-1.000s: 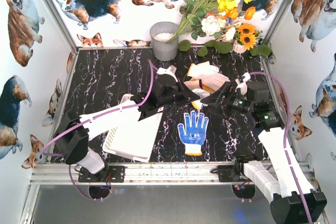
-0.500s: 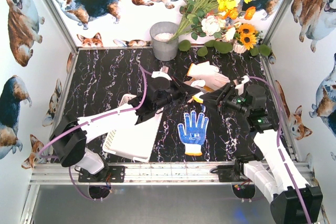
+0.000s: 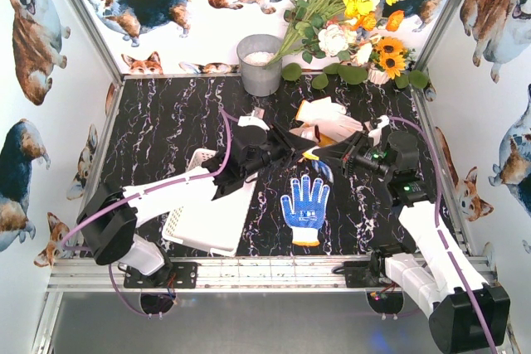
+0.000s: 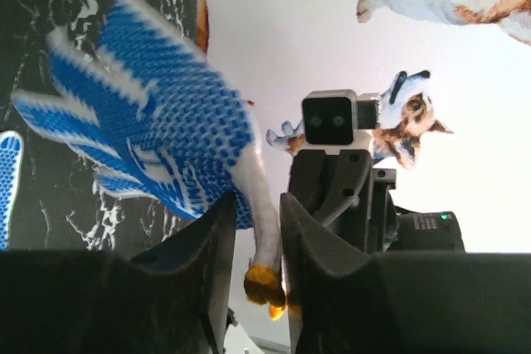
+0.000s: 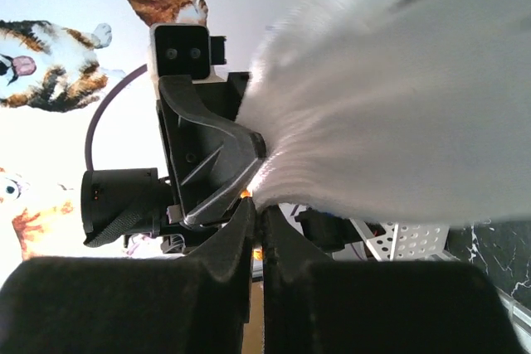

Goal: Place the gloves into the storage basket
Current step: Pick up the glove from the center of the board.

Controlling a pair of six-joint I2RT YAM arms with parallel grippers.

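Worktop: carries the storage basket, our landmark.
Left gripper: beyond the basket's right corner; jaws a slit apart round the held glove's cuff; whether they pinch it, we cannot tell.
Right gripper: further right; jaws clamped on that glove, which looks to us like a handover.
Blue-dotted glove: flat, right of the basket.
White gloves: beyond, waiting.

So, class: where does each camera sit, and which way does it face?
Top external: fixed above and behind, looking down on the table; the left arm and right arm show, bases nearest.
Left wrist: on the left arm, looking past the left gripper at the lifted glove towards the right arm.
Right wrist: on the right arm, looking past the right gripper towards the left arm.
Shared: both wrist views show that glove, from opposite sides.
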